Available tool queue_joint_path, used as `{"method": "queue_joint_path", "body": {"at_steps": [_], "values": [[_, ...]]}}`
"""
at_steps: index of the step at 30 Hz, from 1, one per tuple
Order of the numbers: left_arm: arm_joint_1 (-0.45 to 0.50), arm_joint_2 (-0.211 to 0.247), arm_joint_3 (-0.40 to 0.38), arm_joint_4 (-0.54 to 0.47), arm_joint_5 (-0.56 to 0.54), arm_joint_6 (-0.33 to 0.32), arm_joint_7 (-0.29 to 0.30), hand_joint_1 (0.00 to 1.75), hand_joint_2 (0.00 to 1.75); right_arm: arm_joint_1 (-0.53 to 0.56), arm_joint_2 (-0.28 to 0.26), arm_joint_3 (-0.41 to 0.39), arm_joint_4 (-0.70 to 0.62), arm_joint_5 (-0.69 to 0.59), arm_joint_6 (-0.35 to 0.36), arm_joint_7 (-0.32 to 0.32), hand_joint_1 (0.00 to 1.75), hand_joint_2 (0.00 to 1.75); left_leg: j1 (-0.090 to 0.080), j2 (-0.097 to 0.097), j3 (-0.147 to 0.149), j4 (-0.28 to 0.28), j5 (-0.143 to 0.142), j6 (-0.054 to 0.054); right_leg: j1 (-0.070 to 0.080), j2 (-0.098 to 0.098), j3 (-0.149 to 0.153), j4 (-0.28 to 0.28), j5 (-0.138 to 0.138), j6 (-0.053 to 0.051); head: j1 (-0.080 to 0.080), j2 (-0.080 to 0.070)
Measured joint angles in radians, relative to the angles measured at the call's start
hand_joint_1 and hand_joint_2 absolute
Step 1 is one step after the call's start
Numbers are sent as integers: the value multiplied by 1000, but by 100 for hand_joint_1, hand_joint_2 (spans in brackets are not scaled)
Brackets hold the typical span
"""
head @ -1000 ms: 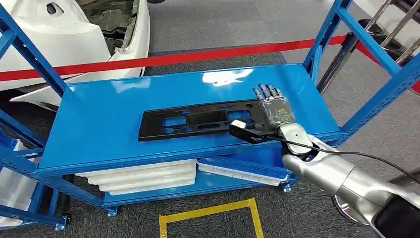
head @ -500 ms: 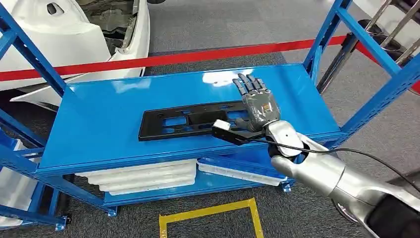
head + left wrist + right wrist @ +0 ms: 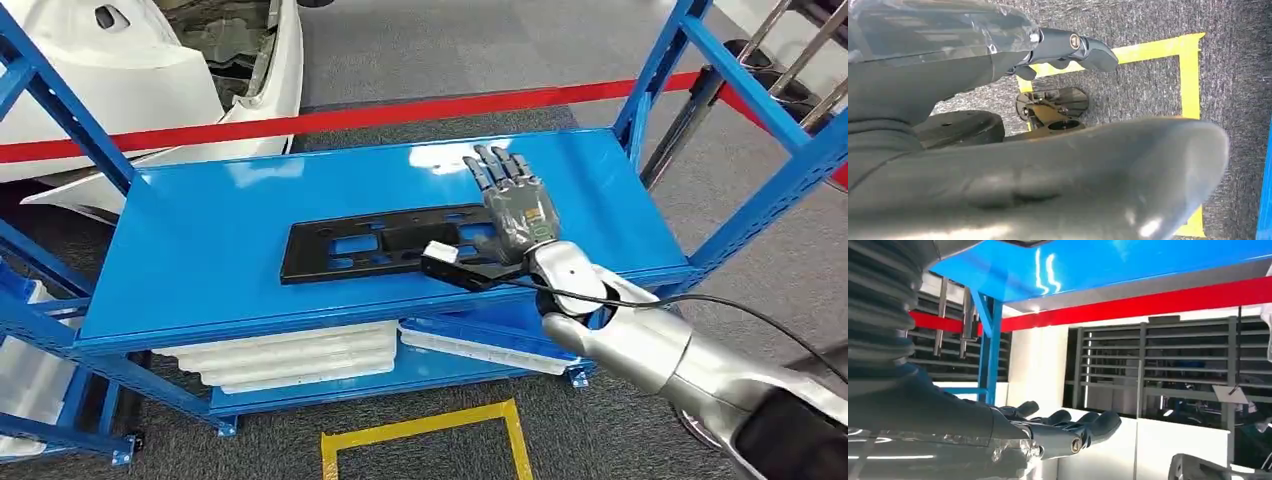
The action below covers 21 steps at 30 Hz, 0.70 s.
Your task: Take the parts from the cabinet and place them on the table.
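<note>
A long flat black part (image 3: 380,245) with several cut-outs lies on the top shelf of the blue cabinet (image 3: 200,250). My right hand (image 3: 515,205) is over the part's right end, palm down, fingers stretched out and apart, holding nothing. Whether it touches the part I cannot tell. In the right wrist view the same hand (image 3: 1068,432) shows straight fingers with nothing in them. In the left wrist view my left hand (image 3: 1068,45) hangs above the grey carpet, fingers loosely extended and empty.
White trays (image 3: 290,355) and a blue-and-white tray (image 3: 480,345) lie on the lower shelf. Blue uprights (image 3: 770,150) rise at the right corners. Red barrier tape (image 3: 350,115) and a white car body (image 3: 150,70) lie behind. Yellow floor tape (image 3: 430,430) lies in front.
My right hand has slid left and a little farther back over the part's right end. The black part has stayed in place.
</note>
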Motion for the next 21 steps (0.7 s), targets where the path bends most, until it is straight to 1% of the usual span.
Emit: {"method": "queue_joint_path", "body": {"at_steps": [1,2,3,4,6,7,8,9,10,11,12,13,14,15,16,17,18,19,20,21], "values": [[-1,0,0,0,0,0,-1,0,0,-1,0,0,0,0,0,0,0,175,0,0,2,-7,2,5,0,0,3,-5,1,4,-1,0],[0,-1,0,0,0,0,-1,0,0,-2,0,0,0,0,0,0,0,175,15,2,29,-33,12,15,6,0,8,-3,-8,8,-1,0],[-1,-2,0,0,0,0,-2,0,0,-4,0,0,0,0,0,1,0,175,15,4,38,-45,15,18,4,-1,3,15,-14,10,2,0],[-2,-2,0,0,0,-1,-2,0,0,-9,0,1,0,1,0,1,0,175,16,5,45,-54,18,24,1,0,-26,68,-38,12,11,0],[-2,-2,0,0,-1,-3,-2,0,0,-7,0,3,1,0,5,3,0,175,16,5,47,-57,16,24,-2,0,-120,223,-93,19,15,0],[-1,-2,0,0,-1,-3,-2,0,0,-3,0,4,2,0,8,3,0,175,18,5,48,-56,14,23,-5,0,-163,283,-100,23,19,0],[0,-2,0,0,-1,-3,-2,0,0,0,0,5,2,0,10,5,0,175,19,4,50,-55,10,20,-10,0,-183,293,-78,27,22,0],[1,-2,0,0,-2,-3,-2,0,0,1,0,6,2,0,11,6,0,175,22,2,55,-52,4,16,-14,0,-178,258,-36,29,24,0],[1,-2,0,0,-2,-3,-2,0,0,0,0,6,2,0,11,7,0,175,27,0,61,-47,-5,9,-18,-1,-154,184,23,33,26,0],[0,-2,0,0,-3,-5,-2,0,0,0,0,6,2,0,11,8,0,175,31,-2,67,-41,-14,1,-21,-2,-127,108,74,37,28,0],[1,-2,0,0,-3,-6,-2,0,0,3,0,7,3,0,11,8,0,175,33,-2,69,-34,-27,-10,-23,-1,-106,57,87,47,32,0],[-2,-2,0,0,-3,-6,-2,0,0,1,0,10,5,0,12,8,0,175,26,-3,66,-24,-32,-19,-12,2,-106,50,83,45,38,0],[-1,-2,0,0,-3,-6,-2,0,0,3,0,10,6,-1,13,9,0,175,24,-3,60,-23,-33,-22,-16,2,-99,36,62,26,40,0],[1,-2,0,0,-3,-6,-1,0,0,8,0,10,6,-1,13,10,0,175,25,-3,60,-24,-32,-25,-13,3,-103,39,61,18,29,0],[1,-2,0,0,-3,-6,0,0,0,9,0,10,6,0,13,10,0,175,27,-2,63,-27,-31,-27,-11,4,-103,41,57,11,26,0],[0,-2,0,0,-3,-7,0,0,0,7,0,10,6,0,13,11,0,175,27,-2,65,-23,-38,-33,-15,4,-98,38,55,6,26,0],[-2,-2,0,0,-3,-7,0,0,0,6,0,10,5,0,13,11,0,175,27,0,63,-4,-50,-38,-17,3,-91,36,53,1,23,0],[-4,-2,0,0,-4,-7,0,0,0,3,0,10,5,0,14,11,0,175,27,0,39,44,-68,-39,-17,1,-85,35,48,-5,11,0],[-5,-2,0,0,-4,-7,0,0,0,3,0,10,5,0,17,11,0,175,26,0,-5,122,-97,-40,-15,-1,-81,35,44,-11,-1,0],[-3,-2,0,0,-4,-7,0,0,0,4,0,10,6,0,20,11,0,175,25,1,-57,208,-124,-40,-12,-2,-77,35,38,-18,-7,0]]}}
